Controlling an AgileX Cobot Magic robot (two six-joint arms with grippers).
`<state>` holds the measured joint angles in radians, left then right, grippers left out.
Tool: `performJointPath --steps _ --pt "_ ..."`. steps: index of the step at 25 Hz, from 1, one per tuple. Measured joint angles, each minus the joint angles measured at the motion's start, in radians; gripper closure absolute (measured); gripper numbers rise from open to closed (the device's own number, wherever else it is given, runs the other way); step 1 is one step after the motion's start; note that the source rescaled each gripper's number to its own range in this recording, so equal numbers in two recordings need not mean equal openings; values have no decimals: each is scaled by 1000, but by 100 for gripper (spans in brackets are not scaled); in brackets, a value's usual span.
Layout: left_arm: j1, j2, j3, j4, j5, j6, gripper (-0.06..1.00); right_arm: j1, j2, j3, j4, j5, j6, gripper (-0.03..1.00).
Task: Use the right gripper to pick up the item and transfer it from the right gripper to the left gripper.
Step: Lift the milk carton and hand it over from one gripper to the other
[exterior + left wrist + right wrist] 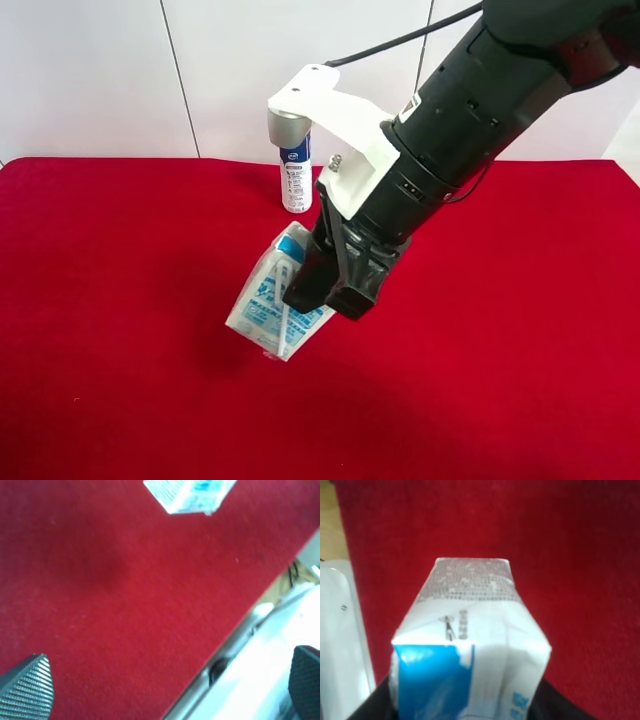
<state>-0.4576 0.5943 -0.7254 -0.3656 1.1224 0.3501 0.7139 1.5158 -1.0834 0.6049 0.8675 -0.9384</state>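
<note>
The black right gripper [325, 295], on an arm with a white block at its wrist, reaches in from the exterior high view's upper right, and its wedge-shaped fingers are closed on the small white rectangular drink carton with light-blue print [265, 305]. The carton hangs tilted, gripped at its upper end with its lower end slanting away towards that view's left. It is held clear of the red cloth-covered table [120, 300], where a soft shadow lies just beside and below it. In the right wrist view the carton's gabled top fills the middle, with dark finger edges on either side of it at its base. Behind the carton, near the table's far edge, a white cylindrical spray can with a blue label [295, 165] stands upright, apart from the carton. The left gripper [167, 685] has its ribbed black fingers [30, 690] spread wide with nothing between them, and its wrist view shows the carton well apart from them.
</note>
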Motion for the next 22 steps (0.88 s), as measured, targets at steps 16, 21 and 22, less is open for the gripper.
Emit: performJointPath --steps 16,21,22 --pt "-133 240 -3 -32 -75 90 29 0 -37 0 202 66 -231 97" --pt "-134 330 -3 -103 -130 168 35 0 -88 0 198 78 -236 97" --pt "-134 344 -3 -122 -140 183 35 0 -99 0 189 85 -236 97"
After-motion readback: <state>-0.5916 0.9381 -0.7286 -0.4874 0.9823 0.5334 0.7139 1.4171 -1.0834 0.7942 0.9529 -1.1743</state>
